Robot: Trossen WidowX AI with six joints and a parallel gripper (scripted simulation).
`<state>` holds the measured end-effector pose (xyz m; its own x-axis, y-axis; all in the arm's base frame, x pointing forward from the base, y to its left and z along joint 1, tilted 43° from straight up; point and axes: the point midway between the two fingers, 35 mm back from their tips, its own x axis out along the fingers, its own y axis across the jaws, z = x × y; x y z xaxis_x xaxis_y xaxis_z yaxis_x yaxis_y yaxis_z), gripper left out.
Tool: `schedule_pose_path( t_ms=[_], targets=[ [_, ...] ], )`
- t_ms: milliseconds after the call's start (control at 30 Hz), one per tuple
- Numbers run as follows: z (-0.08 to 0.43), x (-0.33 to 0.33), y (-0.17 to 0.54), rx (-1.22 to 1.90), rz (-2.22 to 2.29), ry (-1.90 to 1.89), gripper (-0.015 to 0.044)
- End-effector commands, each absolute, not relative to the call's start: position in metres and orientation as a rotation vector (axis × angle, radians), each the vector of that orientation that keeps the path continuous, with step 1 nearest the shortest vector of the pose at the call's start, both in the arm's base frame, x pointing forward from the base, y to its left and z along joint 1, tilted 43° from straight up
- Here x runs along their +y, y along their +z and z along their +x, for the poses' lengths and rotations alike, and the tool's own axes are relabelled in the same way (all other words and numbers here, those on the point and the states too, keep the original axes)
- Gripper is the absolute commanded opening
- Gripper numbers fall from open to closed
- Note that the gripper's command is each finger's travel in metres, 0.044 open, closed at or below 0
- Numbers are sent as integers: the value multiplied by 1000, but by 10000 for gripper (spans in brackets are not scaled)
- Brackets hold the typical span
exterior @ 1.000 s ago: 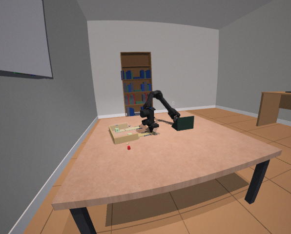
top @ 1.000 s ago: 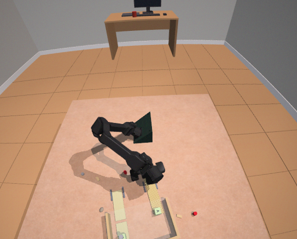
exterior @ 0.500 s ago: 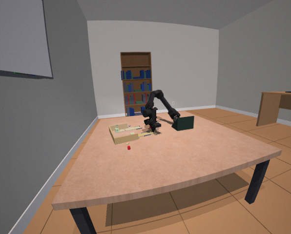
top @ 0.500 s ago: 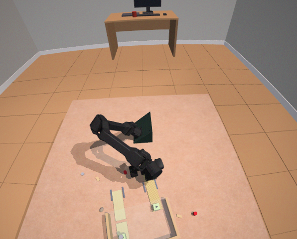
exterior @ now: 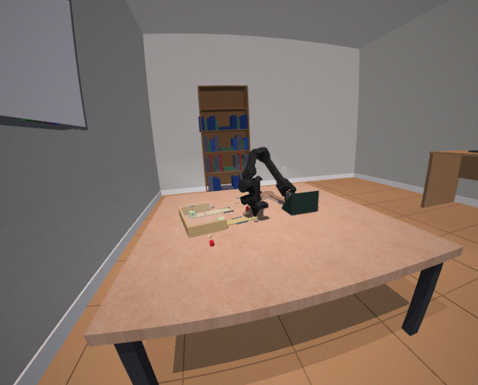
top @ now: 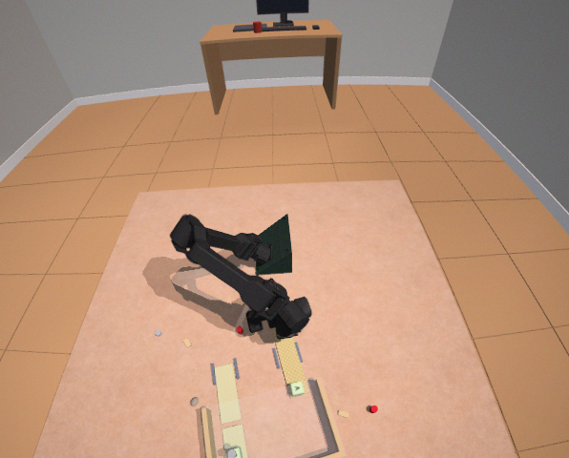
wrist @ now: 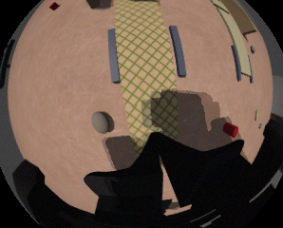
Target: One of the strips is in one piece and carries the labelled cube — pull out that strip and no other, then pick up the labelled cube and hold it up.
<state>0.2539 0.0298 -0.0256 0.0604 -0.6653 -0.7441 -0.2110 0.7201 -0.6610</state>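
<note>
A yellow strip with a green lattice (top: 288, 359) (exterior: 241, 220) (wrist: 143, 62) shows no gap and runs between two blue-grey rails. A pale green cube with a dark letter (top: 296, 388) (exterior: 220, 218) sits on its far end, at the frame's opening. My gripper (exterior: 255, 213) (wrist: 155, 136) is shut, its tips low over the strip's near end; whether they touch it is unclear. The arm hides them in the top view. A plain pale strip (top: 226, 391) (wrist: 237, 40) is separated by a gap from a second piece (top: 233, 433), which bears another green cube (exterior: 192, 214).
A low wooden frame (top: 330, 424) (exterior: 208, 228) surrounds the strips' far ends. A red cylinder (top: 239, 330) (wrist: 231, 129) lies beside the gripper, another (top: 373, 408) (exterior: 211, 243) outside the frame. A grey pebble (wrist: 102, 122) lies left of the lattice strip. A dark green wedge (top: 277, 251) (exterior: 303, 203) stands by the arm's base.
</note>
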Motion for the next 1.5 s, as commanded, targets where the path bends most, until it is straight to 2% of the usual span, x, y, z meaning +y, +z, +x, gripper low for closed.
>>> schedule_pose_path(
  t_ms=[0, 1467],
  targets=[
    [239, 23, -29, 1541, -757, -403, 0],
    [192, 16, -24, 1543, -758, -402, 0]
  ],
)
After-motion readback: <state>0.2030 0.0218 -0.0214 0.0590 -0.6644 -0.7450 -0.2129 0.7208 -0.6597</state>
